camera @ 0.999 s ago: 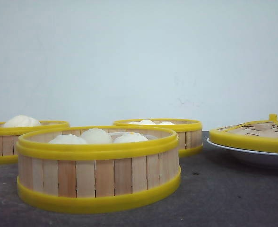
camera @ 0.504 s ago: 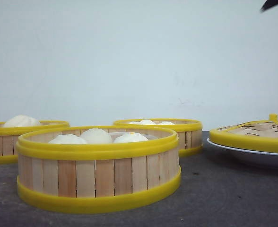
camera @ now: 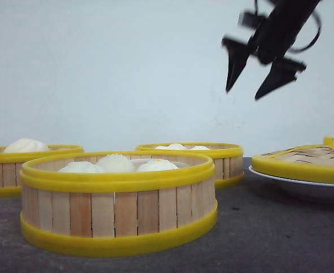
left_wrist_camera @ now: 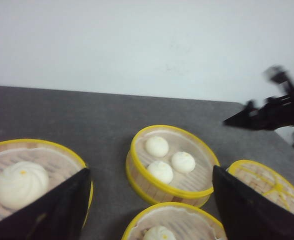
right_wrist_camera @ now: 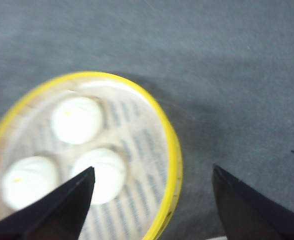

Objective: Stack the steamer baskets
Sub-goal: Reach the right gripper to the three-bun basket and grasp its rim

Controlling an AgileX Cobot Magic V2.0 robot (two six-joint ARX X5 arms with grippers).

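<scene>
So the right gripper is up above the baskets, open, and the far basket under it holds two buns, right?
Not quite: the far basket holds three buns, as the right wrist view shows. The right gripper is indeed open, above the baskets.

The right pincer has descended into view, jaws apart.

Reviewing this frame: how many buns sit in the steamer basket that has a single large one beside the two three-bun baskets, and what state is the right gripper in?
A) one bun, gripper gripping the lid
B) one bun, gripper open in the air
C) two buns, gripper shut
B: the left steamer basket holds one large bun, and the right gripper hangs open above the table, holding nothing.
</scene>
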